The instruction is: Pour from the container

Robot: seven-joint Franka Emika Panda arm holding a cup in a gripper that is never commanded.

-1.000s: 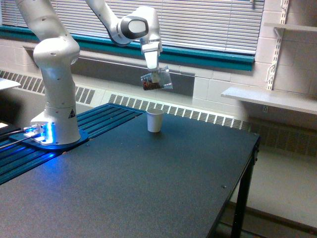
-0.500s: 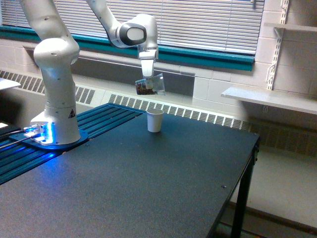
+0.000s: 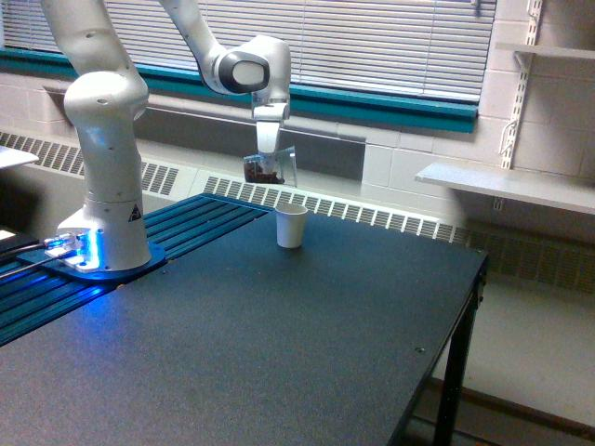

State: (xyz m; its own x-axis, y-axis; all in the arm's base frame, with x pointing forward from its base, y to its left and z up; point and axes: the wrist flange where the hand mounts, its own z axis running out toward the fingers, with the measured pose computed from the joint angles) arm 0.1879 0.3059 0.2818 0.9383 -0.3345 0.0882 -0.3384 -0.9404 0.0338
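Since 1 second ago my claw has slid toward the frame's left and dropped a little, and the cup it carries has tipped further over, nearly onto its side. My claw is closed on the cup, gripping it from above; the fingertips themselves are too small to make out. The cup hangs in the upper middle of the frame, above and slightly left of the white cup, clear of it. Brown bits sit low inside the cup, so I judge most of the load is yet to go. The white cup stands upright on the counter, just below centre frame.

To pour well, I would bring the clear cup's lip over the white cup's mouth before tipping further, since now it sits off to the left. Then I would rotate slowly, keeping the lip low and close above the rim so the bits drop in rather than scatter across the counter.
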